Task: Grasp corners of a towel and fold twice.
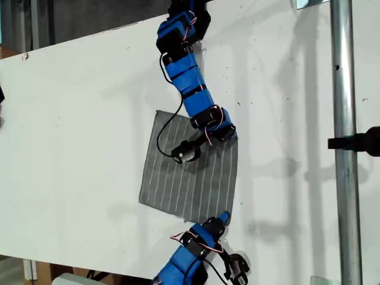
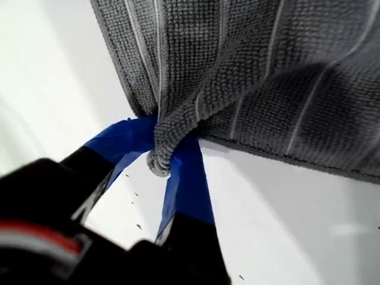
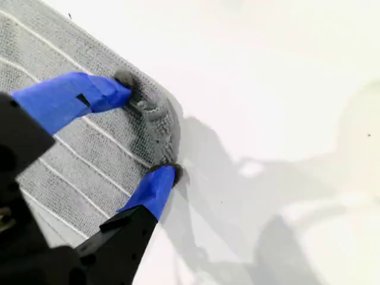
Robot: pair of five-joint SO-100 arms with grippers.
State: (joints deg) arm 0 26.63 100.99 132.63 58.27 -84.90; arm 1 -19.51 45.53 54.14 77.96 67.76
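Towel (image 1: pixel 184 178): grey cloth with thin white stripes, lying spread on the white table (image 1: pixel 71 119) near the middle of the exterior view, with an arm over its upper part
My first gripper (image 2: pixel 163 155): jaws drawn narrow and clamped on a towel corner, the cloth squeezed into a small roll between the blue fingertips (image 2: pixel 187 178)
Pinched corner (image 2: pixel 169 133): gathered and pulled off the flat, with the rest of the towel fanning away from it
My second gripper (image 3: pixel 145 133): jaws spread wide across another corner, one blue fingertip (image 3: pixel 89 95) on top of the cloth, the other at the hem where towel meets table
Straddled corner (image 3: pixel 160 119): rumpled into small wrinkles between the two tips, resting on the table
Only in the wrist views: the looped weave of the cloth, its stitched hem, and how each corner sits in the jaws
Only in the exterior view: the whole towel outline, one blue arm reaching in from the top edge and one from the bottom edge, a black cable (image 1: pixel 163 127) looping over the cloth, and a metal pole (image 1: pixel 343 148) at the exterior view's right
Hard to make out: which arm in the exterior view carries which gripper; there both sets of jaws are partly hidden by the arms' own bodies
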